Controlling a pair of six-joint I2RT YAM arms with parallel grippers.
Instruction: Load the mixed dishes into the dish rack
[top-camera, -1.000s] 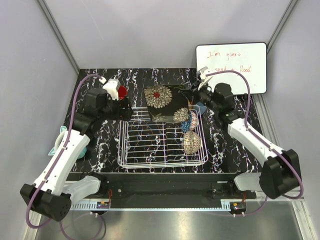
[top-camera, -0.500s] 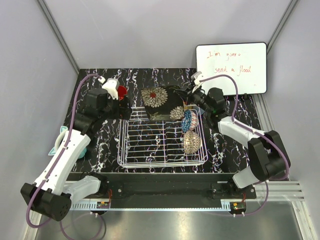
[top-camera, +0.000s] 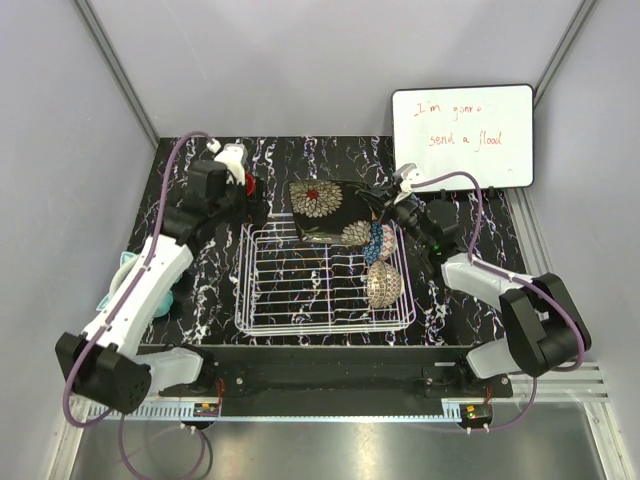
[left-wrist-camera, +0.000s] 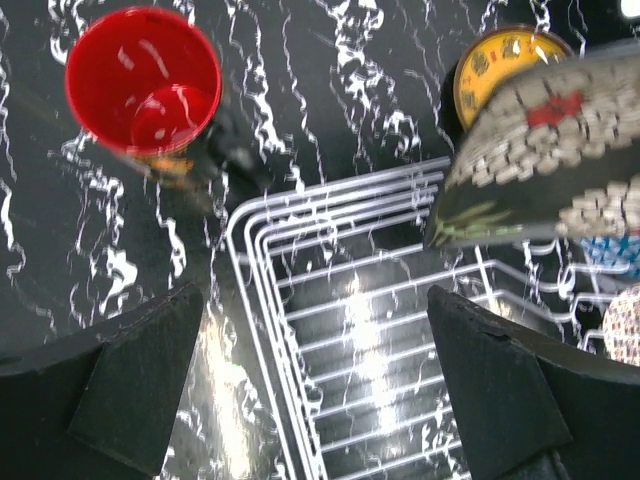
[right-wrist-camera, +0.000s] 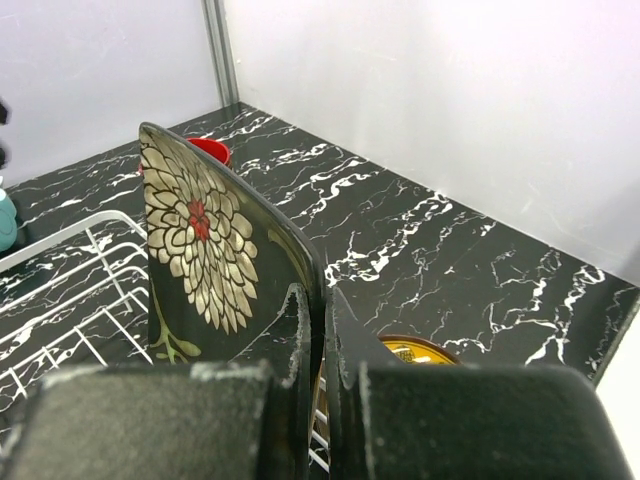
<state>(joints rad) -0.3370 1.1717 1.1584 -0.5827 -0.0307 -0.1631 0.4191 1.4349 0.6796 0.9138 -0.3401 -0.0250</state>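
Two bowls in the white wire dish rack (top-camera: 320, 327), other dishes outside.
Blue patterned bowl (top-camera: 378, 241) and beige-brown patterned bowl (top-camera: 383, 285) on edge inside right side; dark square floral saucer (top-camera: 322, 207) tilted over far rim, pinched by right gripper (right-wrist-camera: 317, 300); glossy red mug (left-wrist-camera: 143, 80) upright on bench (top-camera: 300, 155) beyond far-left corner; yellow patterned plate (left-wrist-camera: 505, 65) behind saucer.

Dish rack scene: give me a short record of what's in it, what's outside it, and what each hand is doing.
in dish rack: blue bowl, beige-brown bowl, both on edge, right side
right hand: shut on floral plate, tilted, at rack's far edge
left hand: open, empty, over rack's far left corner
outside rack: red mug, yellow plate
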